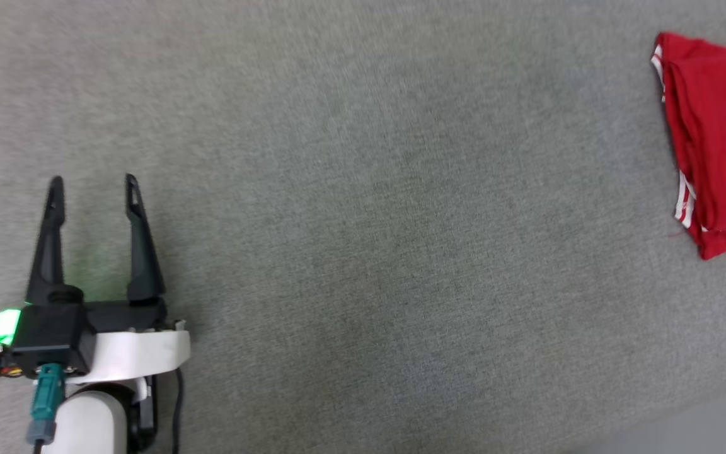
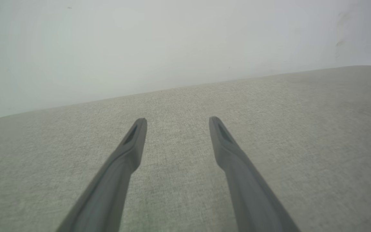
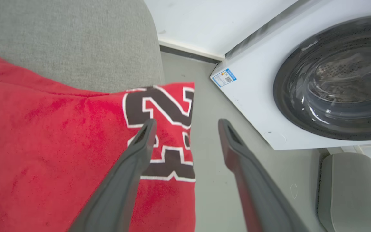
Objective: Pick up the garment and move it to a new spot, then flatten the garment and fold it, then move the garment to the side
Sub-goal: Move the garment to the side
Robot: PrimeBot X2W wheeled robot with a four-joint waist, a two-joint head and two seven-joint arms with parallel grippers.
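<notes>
Right claw: the right claw (image 3: pixel 187 122) has its two fingers spread apart with nothing between them. In its wrist view, bare floor (image 3: pixel 211 154) shows through the gap and one finger crosses over the red cloth.
Left claw: the left claw (image 1: pixel 93 183) is spread wide and empty at 8 o'clock in the head view, with its fingers pointing toward 12. In its own view (image 2: pixel 177 120) it is over plain upholstery.
Garment: the garment (image 1: pixel 722 139) is a compact red bundle with striped trim along one edge, at 2 to 3 o'clock in the head view and cut off by the frame.
Garment up close: the garment (image 3: pixel 60 145) spans 7 to 10 o'clock in the right wrist view. Its printed panel reaches the edge of the seat.
Support: the grey padded surface (image 1: pixel 338 221) is bare from the centre out to 9 o'clock.
Surroundings: a washing machine (image 3: pixel 253 96) stands at 2 o'clock in the right wrist view, beyond the strip of floor.
Why so placed: the bundle lies at the right-hand rim, which probably leaves the middle free, as a "to the side" placement would.
Why so held: the left claw is well away from the cloth, moving but not working on it. The right claw's open fingers beside the cloth fit a set-down.
Stage: probably the final step, with the folding apparently done.
</notes>
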